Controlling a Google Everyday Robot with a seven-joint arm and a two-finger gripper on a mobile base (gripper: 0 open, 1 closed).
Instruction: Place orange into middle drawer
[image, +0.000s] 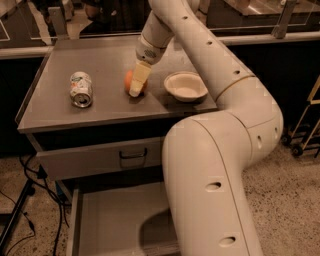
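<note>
We see the round, smooth orange fruit resting on the flat grey metal cabinet top, roughly at its middle. The cream-coloured gripper at the end of the big white robot arm points down onto the same spot. It stands right by the orange and covers part of the fruit, so that the orange shows on both sides of it, more on the left. The gripper's tip reaches down to about the tabletop. We cannot tell whether the gripper is open, closed or gripping the orange, since the two overlap in our view.

To the left of the orange, well apart from it, a white-and-green drink can lies on its side. To the right, near the gripper but not touching it, sits a shallow cream bowl.

Below the top is a closed grey drawer front with a black loop handle. Under that, the wide, shallow grey metal middle drawer stands pulled out, its flat inside showing. The arm's lower body hides its right part.
</note>
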